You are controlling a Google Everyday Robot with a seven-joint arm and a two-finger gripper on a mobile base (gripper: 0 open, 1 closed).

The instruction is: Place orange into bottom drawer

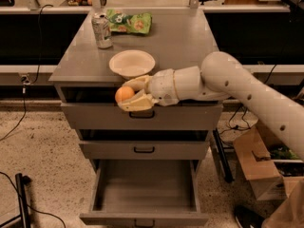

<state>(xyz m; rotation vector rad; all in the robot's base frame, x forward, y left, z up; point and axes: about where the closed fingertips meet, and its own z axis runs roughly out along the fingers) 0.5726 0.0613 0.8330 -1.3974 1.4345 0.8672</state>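
My gripper (129,94) is shut on the orange (124,94), a small round fruit held between its pale fingers. It hangs in front of the top drawer's face, just past the front edge of the cabinet top, below the white bowl (132,63). The bottom drawer (145,189) is pulled open far below the gripper, a deep grey box with nothing in it and a small dark handle (144,222) on its front.
The grey cabinet top (185,42) holds the white bowl, a soda can (101,31) and a green snack bag (129,22) at the back. The two upper drawers (142,148) show dark gaps above their fronts. A cardboard box (256,163) and cables lie on the floor to the right.
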